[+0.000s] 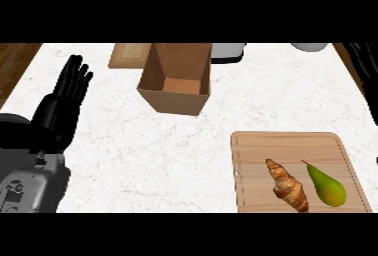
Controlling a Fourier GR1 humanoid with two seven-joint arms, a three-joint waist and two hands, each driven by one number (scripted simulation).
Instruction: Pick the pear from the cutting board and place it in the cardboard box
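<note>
In the head view, you are at the very start: the pear (326, 184) lies untouched on the board (295, 145), so I judge the pick has not begun.

Your left hand (65, 97) shows at the view's left, fingers straight and up, holding nothing; it is resting. Your right hand is mostly cut off at the top-right edge of this view, so you cannot tell its state.

From that left hand, the pear is well away to the right and nearer you, on the right part of the board, thin end pointing away from you. Just to its left on the same board lies a croissant (288, 187), close beside the pear but, as far as you can see, apart from it.

The box (176, 75) stands open, to the right of the left hand and a little farther from you, well apart from the board.

The next move, as I judge it, calls for bringing the right hand in over the board and closing round the pear from its free right side, so the croissant stays undisturbed.

Counted: one pear, one croissant, one board, one box, two hands in view, the right only in part.
</note>
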